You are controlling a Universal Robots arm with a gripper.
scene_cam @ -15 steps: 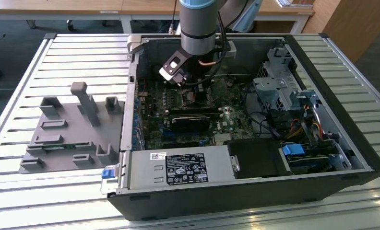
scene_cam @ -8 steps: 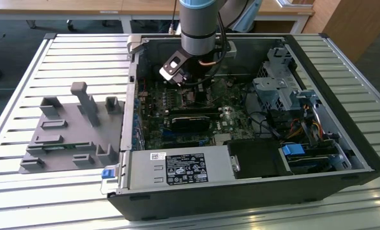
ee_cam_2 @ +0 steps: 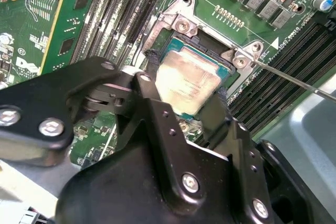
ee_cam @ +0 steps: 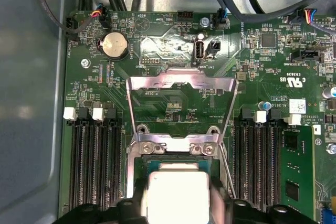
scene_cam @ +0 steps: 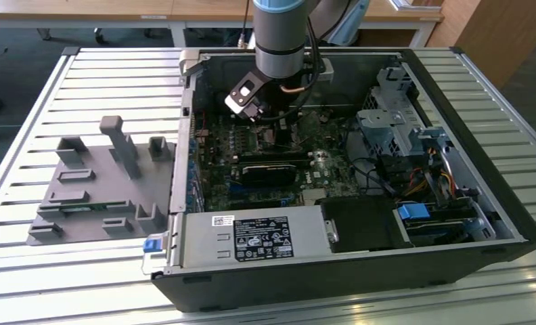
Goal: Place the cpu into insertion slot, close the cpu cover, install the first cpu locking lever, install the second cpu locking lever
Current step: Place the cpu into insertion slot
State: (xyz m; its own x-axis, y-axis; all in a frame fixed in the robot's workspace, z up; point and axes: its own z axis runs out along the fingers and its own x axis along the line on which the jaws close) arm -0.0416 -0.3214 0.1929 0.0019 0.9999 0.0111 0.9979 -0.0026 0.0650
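Plainly, we see the gripper (ee_cam_2: 185,77) pinching the cpu (ee_cam_2: 187,83) between its fingers at the insertion slot (ee_cam_2: 170,40), the cpu cover (ee_cam: 181,81) swung open. At six o'clock in the exterior view, the computer case (scene_cam: 340,288) bears a black label (scene_cam: 260,238).
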